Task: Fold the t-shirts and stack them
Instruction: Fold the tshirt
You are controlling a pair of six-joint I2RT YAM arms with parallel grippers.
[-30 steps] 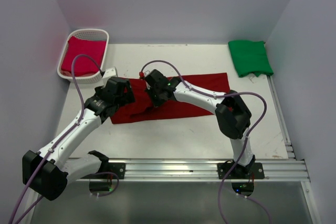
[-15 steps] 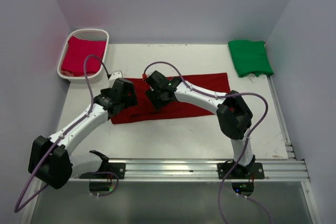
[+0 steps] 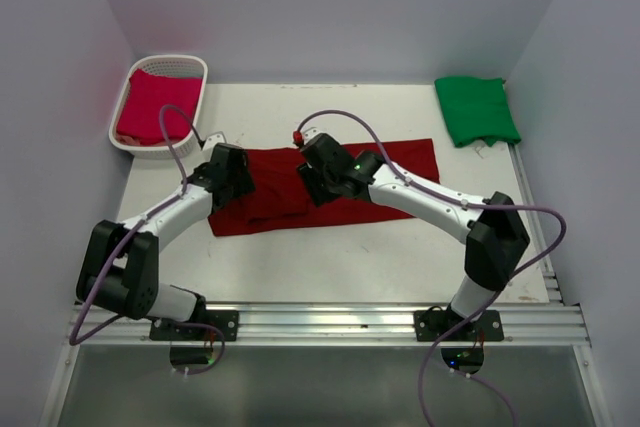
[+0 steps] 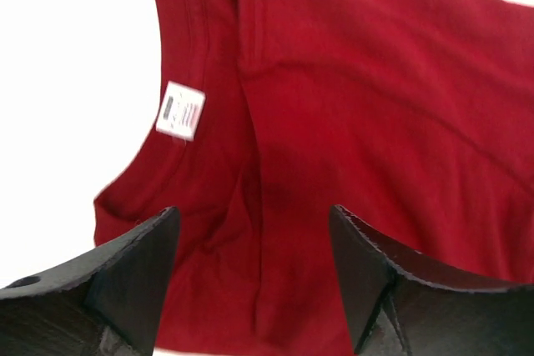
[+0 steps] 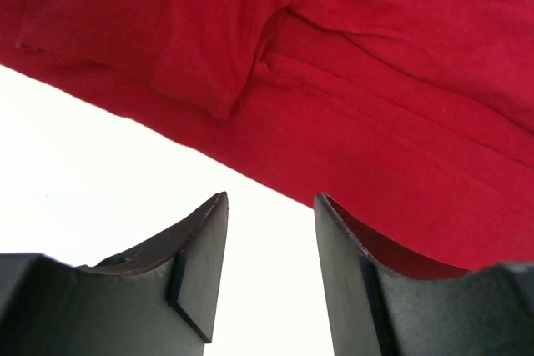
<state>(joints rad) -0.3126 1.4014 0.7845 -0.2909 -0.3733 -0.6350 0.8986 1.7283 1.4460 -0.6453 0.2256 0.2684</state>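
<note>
Hovering with jaws apart and empty over the maroon tee (image 3: pixel 400 162) spread across the table's (image 3: pixel 330 267) middle, the left gripper (image 4: pixel 254 239) and right gripper (image 5: pixel 271 202) might pinch one rumpled layer and skew the fold.

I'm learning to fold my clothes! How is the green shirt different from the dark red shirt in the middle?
The green shirt is bright green; the dark red shirt is deep maroon.
The green shirt is folded into a small neat block; the dark red shirt lies as a long, rumpled strip.
The green shirt sits in the far right corner; the dark red shirt is in the middle.
Both rest on the white table.
</note>
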